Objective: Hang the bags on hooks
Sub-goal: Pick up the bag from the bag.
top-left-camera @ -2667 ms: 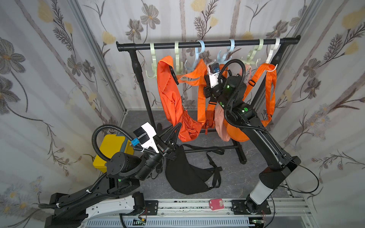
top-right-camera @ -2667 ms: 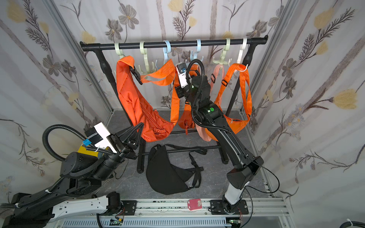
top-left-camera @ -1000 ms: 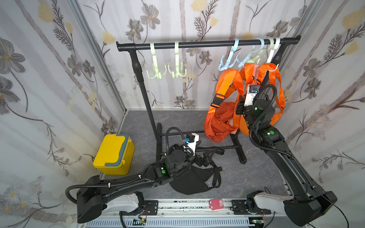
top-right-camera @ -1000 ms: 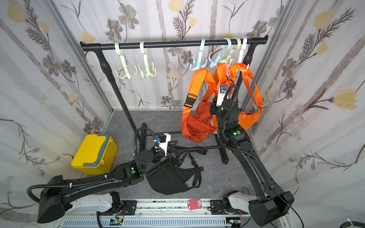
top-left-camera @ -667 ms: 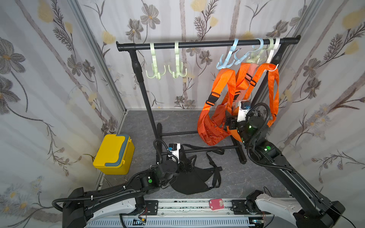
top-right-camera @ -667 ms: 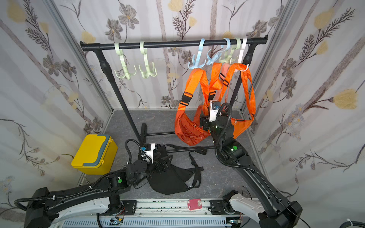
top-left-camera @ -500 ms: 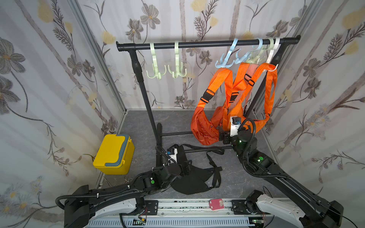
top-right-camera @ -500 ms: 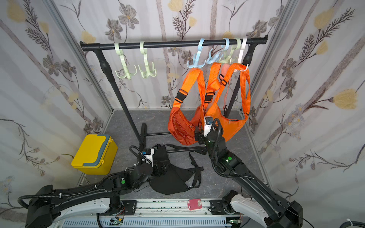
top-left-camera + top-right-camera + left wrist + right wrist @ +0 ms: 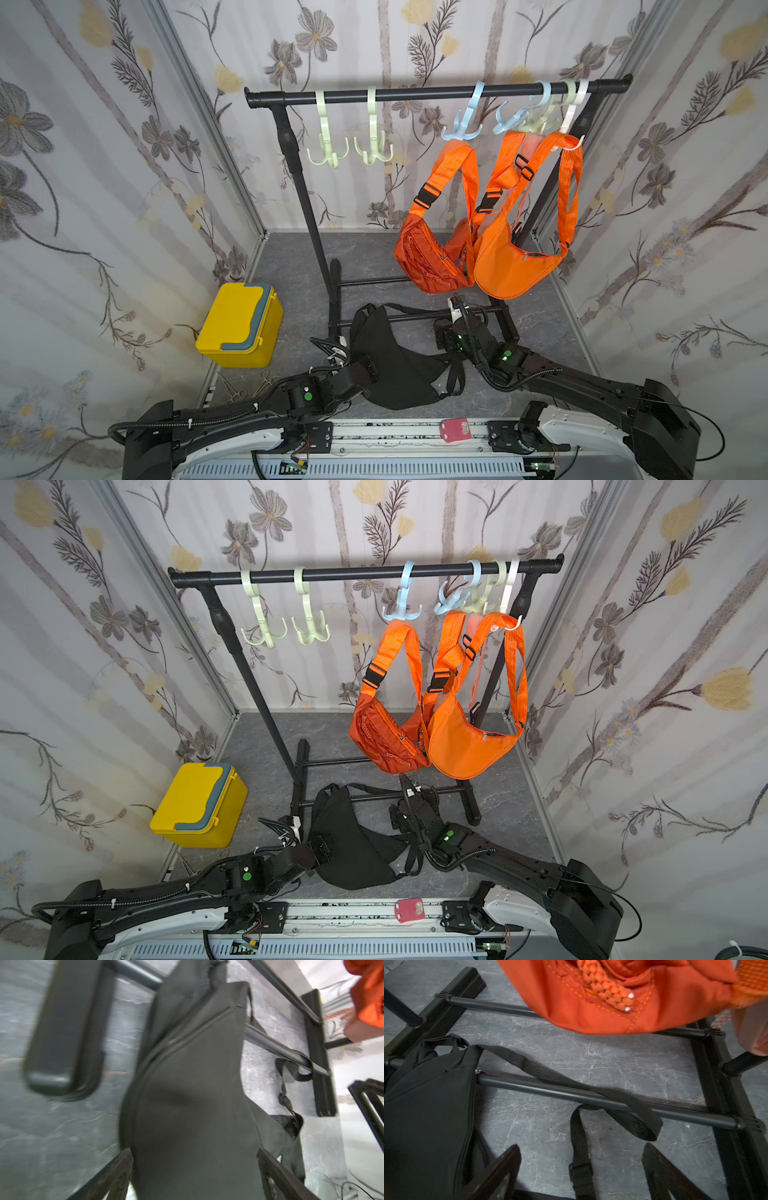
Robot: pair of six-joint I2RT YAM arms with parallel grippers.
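Black bag (image 9: pixel 399 370) lying on floor (image 9: pixel 299 266) | strap (image 9: pixel 612 1103) looping over rack's bottom bar (image 9: pixel 550 1089) | orange bags (image 9: pixel 478 257) dangling above | left gripper (image 9: pixel 193 1153), right gripper (image 9: pixel 581 1147) both gaping wide

Desk: What can't you read from there?

Me: My left wrist picture is smeared throughout. The black bag (image 9: pixel 187 1105) runs off its bottom edge, and the left tool (image 9: pixel 194 1152) shows only its finger ends.

Desk: And from above?

Me: There that tool is black on black; I can't tell whether it touches the bag. A pale pink bag (image 9: pixel 530 145) is mostly hidden behind the orange bags (image 9: pixel 511 266).
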